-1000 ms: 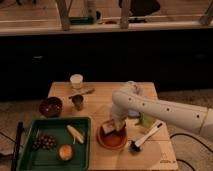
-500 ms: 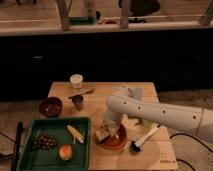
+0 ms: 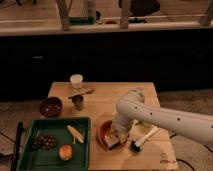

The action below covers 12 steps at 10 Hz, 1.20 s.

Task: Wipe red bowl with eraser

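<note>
The red bowl [image 3: 104,133] is a shallow orange-red dish on the wooden table, just right of the green tray. My gripper [image 3: 119,138] hangs from the white arm that reaches in from the right. It points down into the bowl's right front part. It is shut on the eraser [image 3: 114,143], a small pale block pressed against the bowl's inside near its front rim. The arm's wrist hides the bowl's right side.
A white-handled brush with a black head [image 3: 143,138] lies right of the bowl. A green tray [image 3: 30,150] holds grapes [image 3: 45,142], a banana [image 3: 75,133] and a red-and-yellow fruit. A dark maroon bowl [image 3: 51,106], a metal cup [image 3: 78,102] and a white cup [image 3: 76,81] stand behind.
The gripper with the eraser swept left across the bowl, then came back right and toward the bowl's front rim. The bowl and the other things stayed put.
</note>
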Each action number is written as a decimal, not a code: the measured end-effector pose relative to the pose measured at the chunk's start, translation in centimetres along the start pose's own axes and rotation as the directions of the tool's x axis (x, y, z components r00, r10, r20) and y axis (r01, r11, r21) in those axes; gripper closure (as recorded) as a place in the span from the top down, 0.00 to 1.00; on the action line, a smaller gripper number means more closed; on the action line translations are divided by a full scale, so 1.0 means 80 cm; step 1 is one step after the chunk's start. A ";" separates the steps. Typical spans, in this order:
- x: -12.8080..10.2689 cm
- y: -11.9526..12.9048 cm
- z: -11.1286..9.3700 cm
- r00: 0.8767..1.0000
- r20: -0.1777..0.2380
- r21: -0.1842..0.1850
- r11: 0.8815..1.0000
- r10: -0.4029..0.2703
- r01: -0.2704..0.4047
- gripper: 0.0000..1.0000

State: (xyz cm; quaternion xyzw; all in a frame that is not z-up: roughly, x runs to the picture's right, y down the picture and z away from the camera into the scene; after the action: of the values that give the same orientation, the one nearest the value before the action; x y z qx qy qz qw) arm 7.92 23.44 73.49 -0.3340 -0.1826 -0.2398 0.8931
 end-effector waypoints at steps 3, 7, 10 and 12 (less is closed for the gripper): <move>0.041 -0.031 -0.005 0.997 -0.053 0.008 0.999 0.050 -0.050 0.00; 0.013 -0.086 0.004 0.999 -0.052 0.023 1.000 0.017 -0.015 0.00; -0.042 -0.114 0.014 0.998 -0.009 0.032 0.997 -0.070 0.070 0.00; -0.068 -0.106 0.021 0.994 0.012 0.017 0.994 -0.104 0.104 0.00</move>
State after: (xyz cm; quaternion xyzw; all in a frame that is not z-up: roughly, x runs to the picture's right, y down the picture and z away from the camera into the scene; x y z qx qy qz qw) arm -1.50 20.64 76.41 -0.3181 -0.2076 -0.2824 0.8809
